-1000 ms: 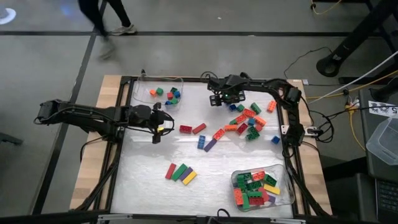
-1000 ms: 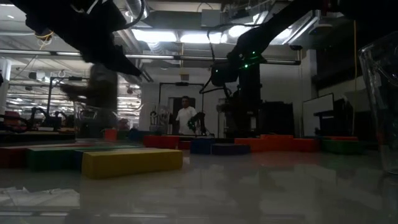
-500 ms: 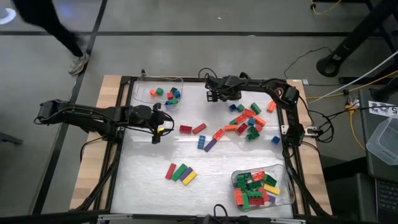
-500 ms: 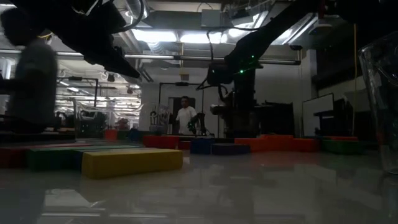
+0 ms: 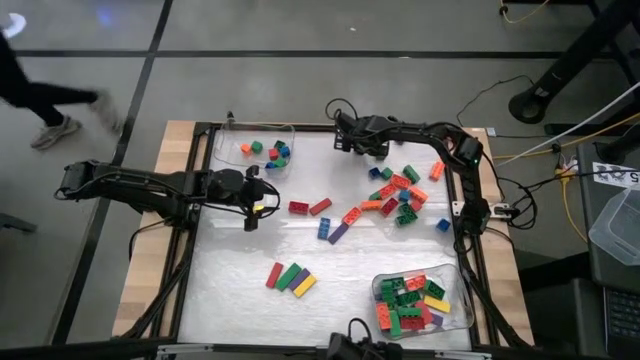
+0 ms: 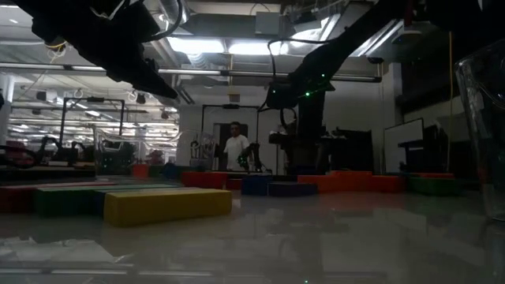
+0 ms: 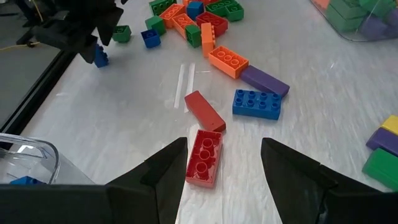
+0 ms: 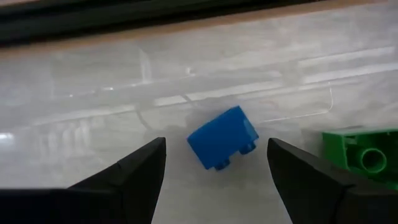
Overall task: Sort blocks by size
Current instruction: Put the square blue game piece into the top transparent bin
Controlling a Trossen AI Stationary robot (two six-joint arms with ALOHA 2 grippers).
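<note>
Many coloured blocks lie on the white table, most of them in a loose heap (image 5: 400, 190) at the right. My right gripper (image 5: 372, 150) hangs open over the far edge and points steeply down. A small blue block (image 8: 222, 144) lies tipped on the table below and between its fingers, apart from both. A green block (image 8: 364, 155) lies beside it. My left gripper (image 5: 254, 207) waits open at the left, above a red block (image 7: 204, 157) that lies flat on the table with a second red block (image 7: 204, 111) touching its end.
A clear tray (image 5: 268, 133) with small blocks stands at the far left; another clear tray (image 5: 462, 300) with long blocks stands at the near right. A blue (image 5: 324, 228) and a purple block (image 5: 338, 233) lie mid-table. A short row of long blocks (image 5: 290, 278) lies nearer.
My right gripper has shifted a little toward the table's far edge and rolled about its own pointing line, staying open. Beyond the table's far left, a person has walked off toward the left.
</note>
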